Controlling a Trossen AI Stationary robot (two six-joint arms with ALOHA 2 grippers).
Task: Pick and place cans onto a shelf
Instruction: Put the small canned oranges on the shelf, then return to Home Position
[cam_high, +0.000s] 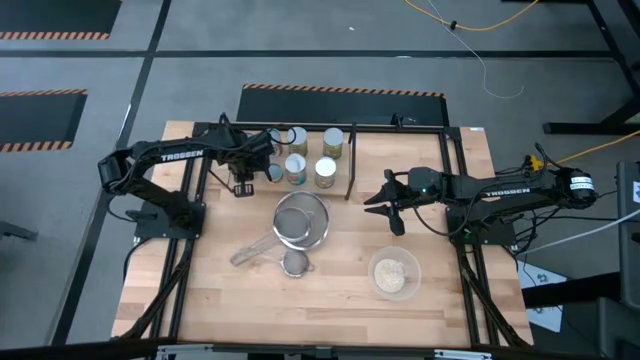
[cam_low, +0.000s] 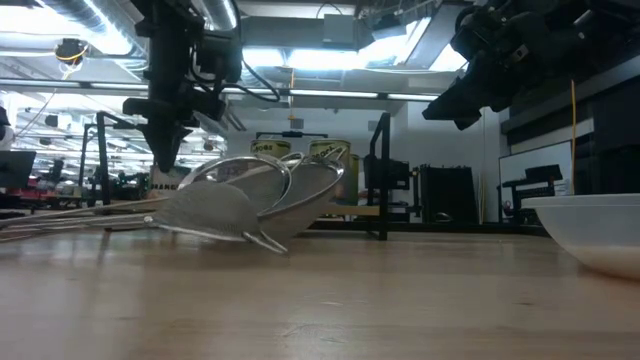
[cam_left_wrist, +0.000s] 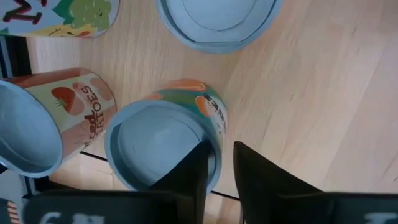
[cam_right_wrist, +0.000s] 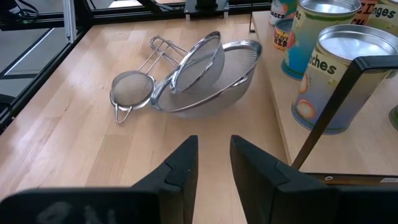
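Several cans stand upright on the shelf's wooden board, among thin black rods at the table's far side. My left gripper points down over the group's left end and is shut on a short can with a light-blue top and an orange-pictured label. In the low view the left gripper reaches down behind the strainers. My right gripper hovers right of the shelf upright with nothing between its fingers; in its wrist view the right gripper shows only a narrow gap. My left gripper holds the short can by its top rim. One finger is inside the rim over the recessed lid, and the other finger is outside against the wall. The fingers come from above, pointing down. The can stays upright; I cannot tell whether it is lifted off the board.
Two nested mesh strainers and a small one lie mid-table, in front of the shelf. A glass bowl of beige stuff stands at the near right. A tomato-labelled can and another blue-topped can stand close beside the held can.
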